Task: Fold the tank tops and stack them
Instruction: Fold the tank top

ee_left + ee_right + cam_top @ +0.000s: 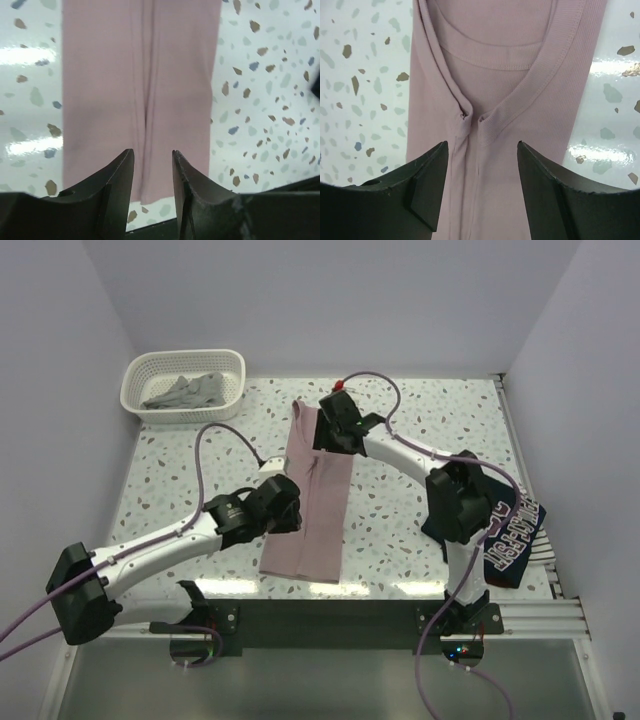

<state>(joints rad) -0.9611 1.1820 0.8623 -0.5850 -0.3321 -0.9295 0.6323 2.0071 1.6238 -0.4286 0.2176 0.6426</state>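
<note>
Midway through folding the pink tank top (325, 520). Laid out as a long narrow strip at the centre of the top view, running from upper middle down towards the near edge of the speckled worktop (460, 405). Already folded lengthwise, judging by the two side edges meeting along a middle line in both wrist views. Not yet folded across its length.

Hovering over the lower stretch of the strip with the left pincer (152, 155): jaws parted by a narrow gap, nothing between them, cloth directly beneath. Poised over the neckline end with the right pincer (482, 145): jaws spread wide, empty, straddling the meeting point of the folded-in edges below the neck band. Not touching the cloth but above it.

Elsewhere: navy tank top (515, 540) with white lettering at the right edge of the frame, seemingly folded already, partly hidden by the right arm; grey tank top (185, 390) crumpled in the white basket (238, 368) at upper left, seemingly not yet handled.

Next, probably a crosswise fold. Calls for closing on one end of the strip through all layers, lifting just clear, carrying it over to the opposite end and lining up the edges. Needs a firm pinch across the middle line to avoid spilling open the lengthwise folds. After that, likely stacking with the navy one, then fetching the grey.
</note>
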